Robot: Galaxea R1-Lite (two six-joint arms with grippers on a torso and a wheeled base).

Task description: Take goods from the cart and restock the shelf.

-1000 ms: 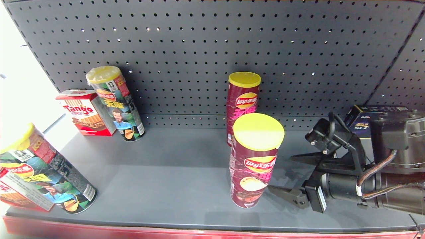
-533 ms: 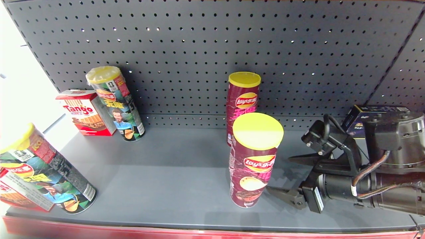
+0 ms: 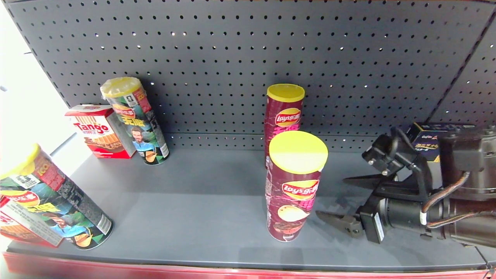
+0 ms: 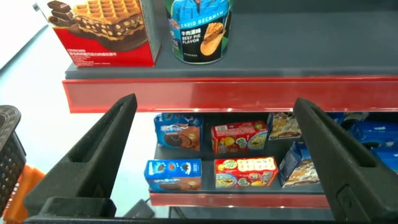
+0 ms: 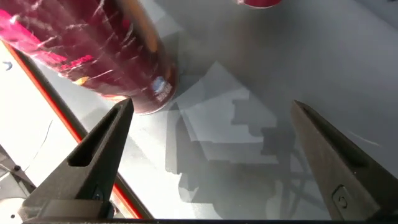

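Looking at the head view, you find your right gripper [image 3: 331, 197] wide open with nothing in it, low over the grey shelf board [image 3: 193, 209]. It is just beside the front maroon chip can [image 3: 293, 186], and a small gap separates them. This can stands upright near the front edge, with a yellow lid. A 2nd maroon chip can [image 3: 284, 112] stands behind it, near the pegboard wall [image 3: 232, 58]. At the left you have a red wafer box [image 3: 97, 131] next to a dark chip can [image 3: 135, 122]. Your left gripper [image 4: 214, 101] is also spread wide and empty, in front of the red shelf strip [image 4: 261, 96], with small snack boxes [image 4: 239, 137] on the lower shelf beyond it.
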